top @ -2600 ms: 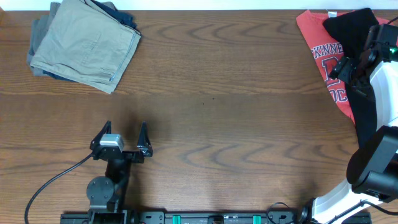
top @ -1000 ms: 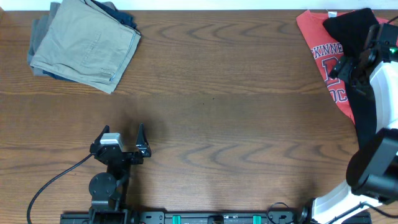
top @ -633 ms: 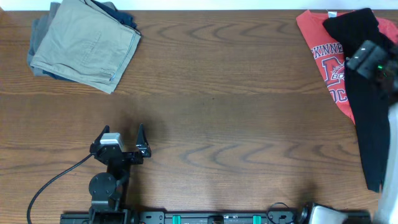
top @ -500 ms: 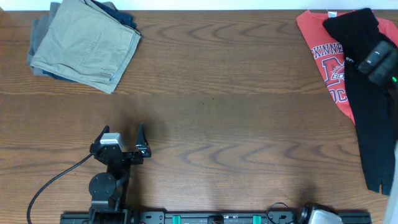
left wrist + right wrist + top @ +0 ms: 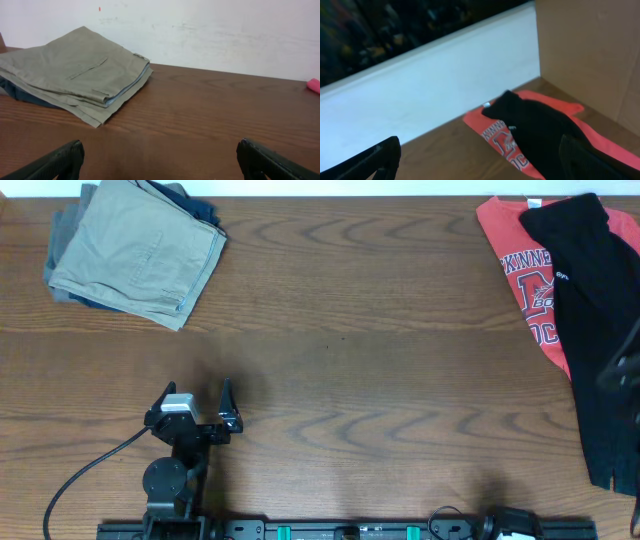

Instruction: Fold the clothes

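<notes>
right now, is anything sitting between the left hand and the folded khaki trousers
Nothing visible does. The left hand is open near the front edge, and only bare wood of the table lies between it and the khaki trousers, which lie folded at the far left corner.

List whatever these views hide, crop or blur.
- Garments under the khaki trousers: overhead and left wrist show only navy and grey edges.
- Red T-shirt print: overhead, partly covered by the black trousers.
- Black trousers: overhead, cut off by the right edge.
- Right arm: overhead, only a blurred streak.
</notes>
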{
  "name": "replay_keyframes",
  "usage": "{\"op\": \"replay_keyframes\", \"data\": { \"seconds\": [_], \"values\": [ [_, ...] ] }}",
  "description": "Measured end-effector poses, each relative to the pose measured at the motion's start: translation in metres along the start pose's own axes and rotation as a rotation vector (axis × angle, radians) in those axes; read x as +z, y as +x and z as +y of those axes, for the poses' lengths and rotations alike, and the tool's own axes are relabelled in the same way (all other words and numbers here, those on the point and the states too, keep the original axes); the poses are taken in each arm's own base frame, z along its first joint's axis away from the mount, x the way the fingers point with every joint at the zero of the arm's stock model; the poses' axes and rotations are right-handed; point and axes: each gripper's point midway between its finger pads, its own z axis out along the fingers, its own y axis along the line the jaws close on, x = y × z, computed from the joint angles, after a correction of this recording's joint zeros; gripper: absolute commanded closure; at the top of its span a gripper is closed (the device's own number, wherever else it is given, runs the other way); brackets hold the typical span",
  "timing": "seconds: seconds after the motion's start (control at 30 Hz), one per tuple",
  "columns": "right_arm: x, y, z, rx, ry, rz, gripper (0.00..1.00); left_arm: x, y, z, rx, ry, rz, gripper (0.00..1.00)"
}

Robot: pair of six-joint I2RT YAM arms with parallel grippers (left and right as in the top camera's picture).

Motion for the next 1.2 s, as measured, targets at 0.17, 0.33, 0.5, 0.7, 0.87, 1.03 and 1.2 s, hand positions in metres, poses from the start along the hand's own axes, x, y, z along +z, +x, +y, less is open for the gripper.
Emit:
{"op": "replay_keyframes", "data": {
  "seconds": [0.17, 0.33, 0.5, 0.7, 0.87, 1.03, 1.2],
  "values": [
    [-0.026, 0.005, 0.005, -0.009, -0.073, -0.005, 0.01, 0.0, 0.0, 0.0, 0.0, 0.0, 0.0, 0.02],
    [-0.035, 0.016, 0.015, -0.016, -0.172, 0.01, 0.01, 0.0, 0.0, 0.0, 0.0, 0.0, 0.0, 0.02],
    [-0.015, 0.036, 0.032, -0.012, -0.262, 0.005, 0.01, 0.0, 0.0, 0.0, 0.0, -0.001, 0.0, 0.02],
    [0.008, 0.088, 0.041, -0.007, -0.362, 0.001, 0.01, 0.0, 0.0, 0.001, 0.0, -0.003, 0.0, 0.02],
    [0.013, 0.15, 0.031, 0.031, -0.397, 0.085, 0.01, 0.0, 0.0, 0.001, 0.0, -0.004, 0.001, 0.02],
    [0.019, 0.174, 0.028, 0.077, -0.434, 0.035, 0.01, 0.0, 0.0, 0.001, 0.0, -0.004, 0.001, 0.02],
    [0.03, 0.186, 0.028, 0.116, -0.488, -0.09, 0.01, 0.0, 0.0, 0.001, 0.0, -0.004, 0.001, 0.02]
  ]
}}
